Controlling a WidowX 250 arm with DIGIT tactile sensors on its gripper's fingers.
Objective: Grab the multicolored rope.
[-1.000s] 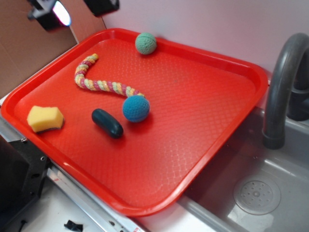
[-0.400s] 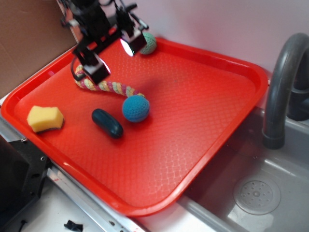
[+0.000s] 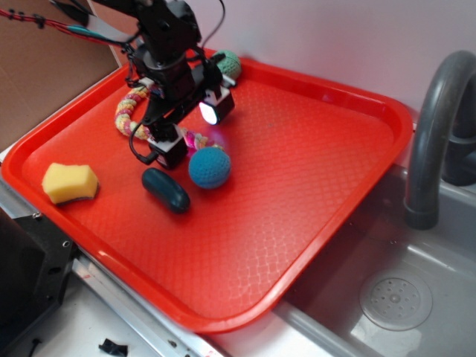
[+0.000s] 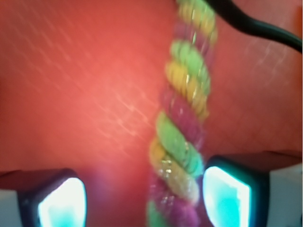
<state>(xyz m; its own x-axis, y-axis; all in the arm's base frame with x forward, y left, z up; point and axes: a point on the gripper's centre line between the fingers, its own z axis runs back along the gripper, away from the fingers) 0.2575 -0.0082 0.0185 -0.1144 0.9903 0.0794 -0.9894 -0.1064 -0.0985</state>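
Two lit fingertips [image 4: 225, 196] frame the bottom of the wrist view, spread wide apart, with the multicolored rope [image 4: 182, 142] running up between them; it lies much closer to the fingertip on the picture's right, just beside or perhaps touching it, while a broad stretch of bare tray separates it from the other. The jaws stand open and grip nothing. From the exterior view, the gripper [image 3: 192, 132] hangs low over the red tray [image 3: 312, 186], straddling the middle stretch of the multicolored rope [image 3: 128, 111], whose curved end shows on the side away from the sink. Whether the fingertips touch the tray surface cannot be told. A blue crocheted ball [image 3: 209, 167] sits just beside the lower fingertip, close by the hidden end of the rope. A dark teal capsule [image 3: 166, 190] lies near that ball, just below the gripper. A green ball [image 3: 227, 64] rests behind the arm by the tray's far rim, and a yellow sponge [image 3: 70, 182] lies well apart.
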